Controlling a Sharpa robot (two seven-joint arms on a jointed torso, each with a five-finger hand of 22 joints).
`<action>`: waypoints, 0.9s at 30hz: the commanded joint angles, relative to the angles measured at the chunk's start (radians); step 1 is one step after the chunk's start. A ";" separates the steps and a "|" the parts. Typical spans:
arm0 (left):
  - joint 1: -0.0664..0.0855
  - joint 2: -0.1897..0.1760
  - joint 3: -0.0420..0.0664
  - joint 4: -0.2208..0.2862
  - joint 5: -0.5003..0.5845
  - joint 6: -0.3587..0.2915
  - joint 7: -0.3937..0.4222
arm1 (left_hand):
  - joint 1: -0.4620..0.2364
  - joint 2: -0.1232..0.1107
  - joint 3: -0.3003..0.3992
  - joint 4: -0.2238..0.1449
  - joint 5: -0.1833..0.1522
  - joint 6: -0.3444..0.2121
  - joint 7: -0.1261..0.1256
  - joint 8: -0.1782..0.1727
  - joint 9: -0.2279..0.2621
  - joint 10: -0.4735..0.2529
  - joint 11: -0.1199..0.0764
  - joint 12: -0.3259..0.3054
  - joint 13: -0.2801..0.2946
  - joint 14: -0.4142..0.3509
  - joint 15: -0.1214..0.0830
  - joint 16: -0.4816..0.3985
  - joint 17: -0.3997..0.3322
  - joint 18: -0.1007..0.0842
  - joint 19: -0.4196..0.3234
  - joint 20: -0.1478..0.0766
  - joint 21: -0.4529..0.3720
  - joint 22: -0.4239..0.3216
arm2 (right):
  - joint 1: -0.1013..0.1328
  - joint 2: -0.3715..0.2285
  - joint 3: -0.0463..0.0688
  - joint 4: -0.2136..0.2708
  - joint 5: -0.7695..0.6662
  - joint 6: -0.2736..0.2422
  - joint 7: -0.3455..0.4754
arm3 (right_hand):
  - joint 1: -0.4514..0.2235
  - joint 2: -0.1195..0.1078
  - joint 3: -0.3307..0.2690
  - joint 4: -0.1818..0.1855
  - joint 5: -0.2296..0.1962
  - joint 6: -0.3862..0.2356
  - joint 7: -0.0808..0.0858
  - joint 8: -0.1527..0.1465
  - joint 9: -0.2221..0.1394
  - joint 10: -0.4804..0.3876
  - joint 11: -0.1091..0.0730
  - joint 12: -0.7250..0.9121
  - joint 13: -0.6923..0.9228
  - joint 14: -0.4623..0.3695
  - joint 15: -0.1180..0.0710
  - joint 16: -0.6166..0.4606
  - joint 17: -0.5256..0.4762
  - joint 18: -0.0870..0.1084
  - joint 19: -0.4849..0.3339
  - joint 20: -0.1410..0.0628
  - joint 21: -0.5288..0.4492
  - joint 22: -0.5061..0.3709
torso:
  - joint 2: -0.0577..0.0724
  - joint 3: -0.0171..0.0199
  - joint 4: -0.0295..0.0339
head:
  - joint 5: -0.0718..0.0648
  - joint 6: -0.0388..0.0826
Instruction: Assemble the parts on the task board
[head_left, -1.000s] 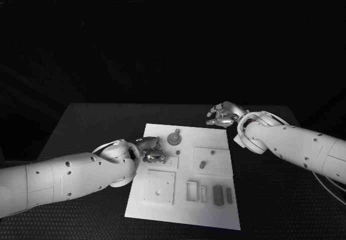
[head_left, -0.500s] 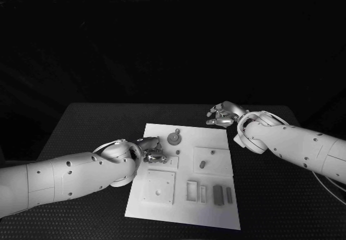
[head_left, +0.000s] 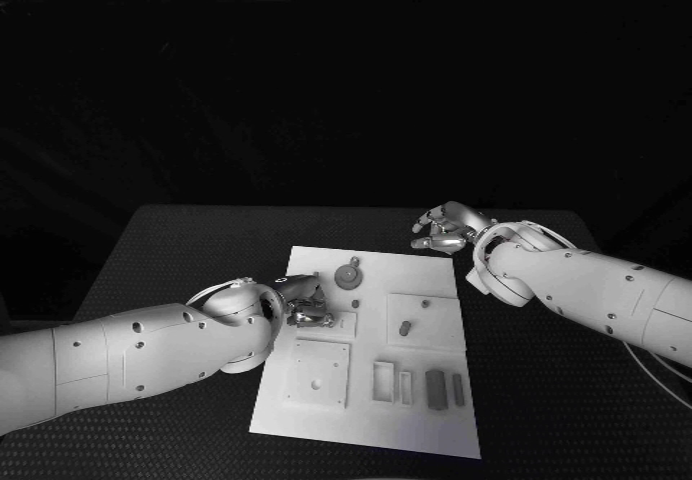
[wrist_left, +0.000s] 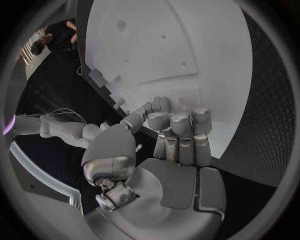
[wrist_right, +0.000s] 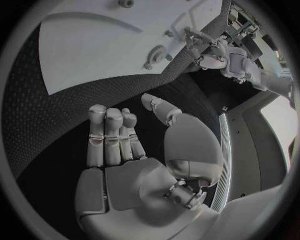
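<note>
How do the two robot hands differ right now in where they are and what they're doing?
The left robot hand sits over the far-left part of the white task board, its fingers bent at the board's edge; the right robot hand hovers over the black table just beyond the board's far right corner. The left is close to a round grey part; the right has no part near it. Both look empty, fingers partly curled.

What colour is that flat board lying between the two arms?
White; the task board stands out against the black table, clearest in the head view.
</note>
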 joint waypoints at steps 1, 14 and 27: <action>-0.006 0.000 -0.005 -0.003 -0.020 0.046 -0.024 | 0.026 0.014 -0.007 0.000 -0.005 0.140 -0.068 0.003 0.002 -0.028 -0.023 0.003 -0.001 0.000 -0.004 0.003 -0.001 0.019 0.004 -0.087 0.000 0.012 | 0.000 0.001 0.000 0.001 -0.006 0.010 0.004 | -0.013 -0.001 -0.005 0.001 0.006 0.023 0.017 0.003 -0.001 -0.110 0.016 0.003 -0.002 -0.004 0.001 0.007 -0.001 0.046 0.006 -0.004 -0.003 0.017 | 0.000 0.0000 -0.0002 | 0.001 0.001; -0.006 -0.001 -0.005 -0.010 -0.027 0.037 -0.034 | 0.035 0.017 -0.026 0.015 -0.038 0.141 -0.068 0.001 0.002 -0.028 -0.023 0.005 -0.001 0.003 -0.003 0.006 -0.002 0.017 0.007 -0.085 -0.002 0.010 | 0.000 0.002 0.000 0.000 -0.006 0.010 0.004 | -0.015 0.001 -0.006 0.004 0.008 0.023 0.017 0.003 -0.001 -0.110 0.016 0.003 -0.003 -0.004 0.001 0.007 -0.002 0.046 0.007 -0.004 -0.003 0.017 | 0.000 0.0006 -0.0008 | 0.003 0.002; -0.006 -0.004 -0.005 -0.013 -0.030 0.046 -0.042 | -0.074 0.103 -0.020 -0.006 0.068 0.153 -0.072 0.008 0.000 -0.029 -0.027 0.025 0.003 0.010 -0.001 0.022 0.001 0.018 0.005 -0.083 0.000 0.016 | 0.000 0.001 0.000 0.001 -0.006 0.011 0.004 | -0.016 0.001 -0.006 0.004 0.010 0.023 0.017 0.003 -0.001 -0.110 0.016 0.004 -0.003 -0.004 0.001 0.007 -0.002 0.046 0.007 -0.004 -0.003 0.017 | 0.000 0.0004 -0.0008 | 0.004 0.000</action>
